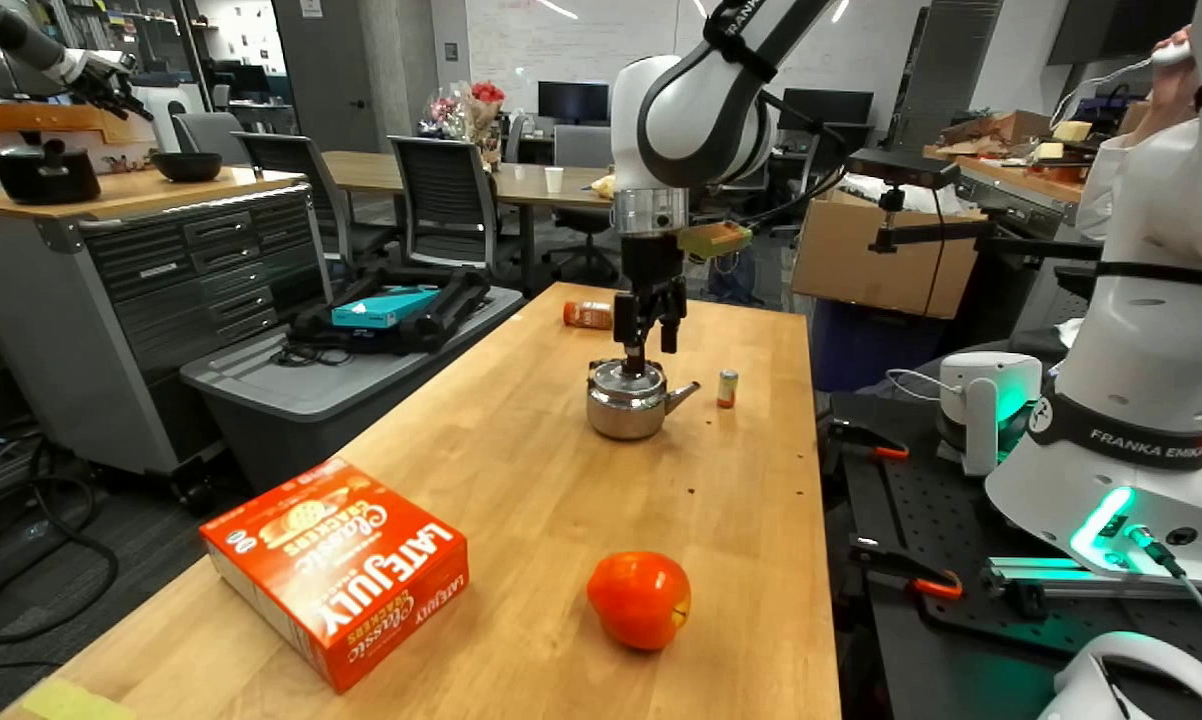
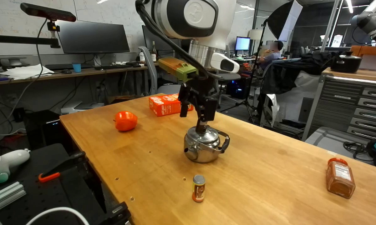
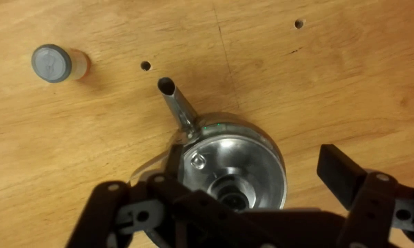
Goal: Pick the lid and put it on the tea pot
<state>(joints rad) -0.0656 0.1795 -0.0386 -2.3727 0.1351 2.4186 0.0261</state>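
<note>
The tea pot (image 1: 625,418) is a squat shiny steel pot standing upright on the wooden table; its body also shows in an exterior view (image 2: 201,153) and its spout in the wrist view (image 3: 181,108). The silvery lid (image 2: 203,135) lies on the pot's top opening and looks level; it also shows in the wrist view (image 3: 248,162). Its dark knob (image 2: 201,126) points up. My gripper (image 2: 196,113) is open just above the lid, its fingers apart and not closed on the knob. In the wrist view the gripper (image 3: 251,153) has its fingers wide apart, partly hiding the lid.
A small can-like bottle (image 2: 198,188) stands near the spout. An orange-red fruit (image 1: 639,600) and a red cracker box (image 1: 336,565) sit at one end of the table (image 1: 741,600). A spice jar (image 2: 340,178) lies near the other end. The pot's handle (image 2: 224,142) hangs to one side.
</note>
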